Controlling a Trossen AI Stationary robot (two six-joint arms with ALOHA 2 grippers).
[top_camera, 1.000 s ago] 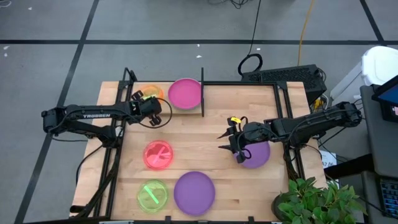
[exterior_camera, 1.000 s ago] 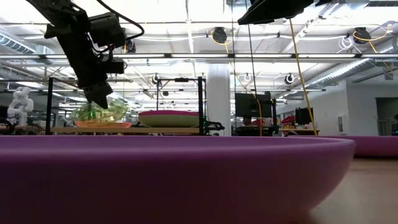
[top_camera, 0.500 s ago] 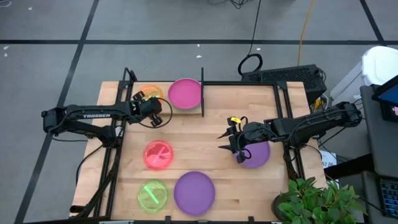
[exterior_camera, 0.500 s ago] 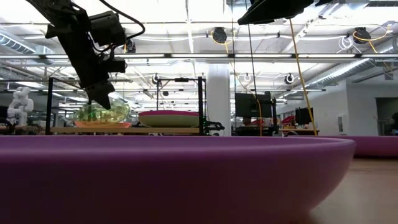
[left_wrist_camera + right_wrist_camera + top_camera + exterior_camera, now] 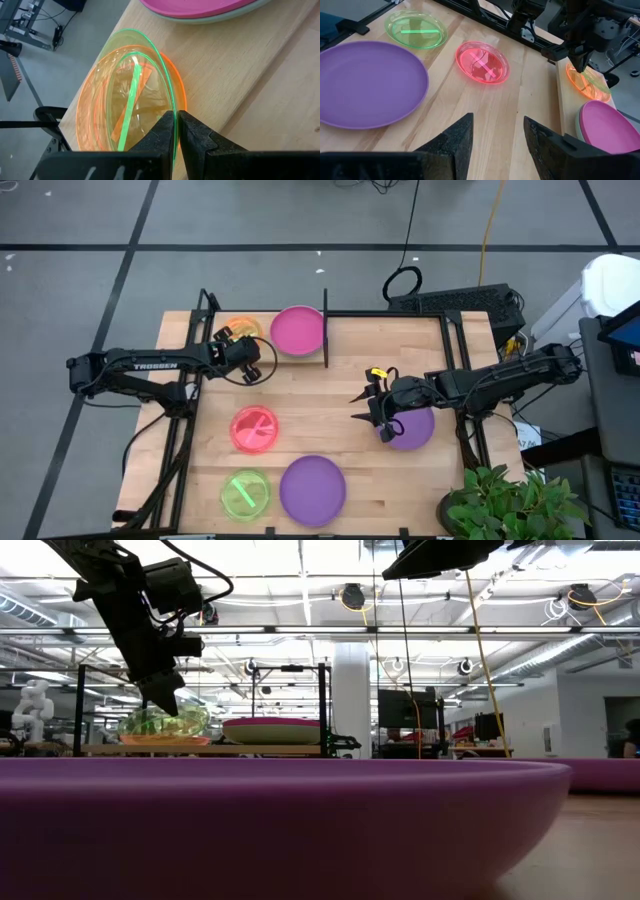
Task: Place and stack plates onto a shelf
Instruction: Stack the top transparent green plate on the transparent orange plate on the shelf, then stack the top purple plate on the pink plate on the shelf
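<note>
Shelf [image 5: 262, 352] is seen at 11 o'clock on the tabletop [image 5: 330, 395], its black post [image 5: 326, 330] standing at the board's inner end. On the board a magenta plate [image 5: 297, 330] is stacked on a pale teal plate [image 5: 235, 15], of which only a thin rim is shown in the left wrist view. Beside it an orange plate [image 5: 97, 125] lies flat, with a neon-green plate [image 5: 145, 55] held tilted over it.

Left gripper [image 5: 176, 131] is placed over the shelf's outer end; its fingers are pinched narrow on the green plate's rim, which is caught between the tips. How far that plate rests on the orange one is hard to make out through the translucent plastic.

Right gripper [image 5: 365, 408] is held at 3 o'clock above bare wood, fingers [image 5: 457, 137] spread apart with nothing between them. A small purple plate [image 5: 412, 428] is partly covered by that arm in the high view.

Toward 9 o'clock a red plate [image 5: 254, 428] is seen, with a second neon-green plate [image 5: 244, 493] and a large purple plate [image 5: 312, 489] near the front edge, the latter filling the low view's foreground and hiding most of the table. A potted plant [image 5: 510, 505] is cut off at the corner.
</note>
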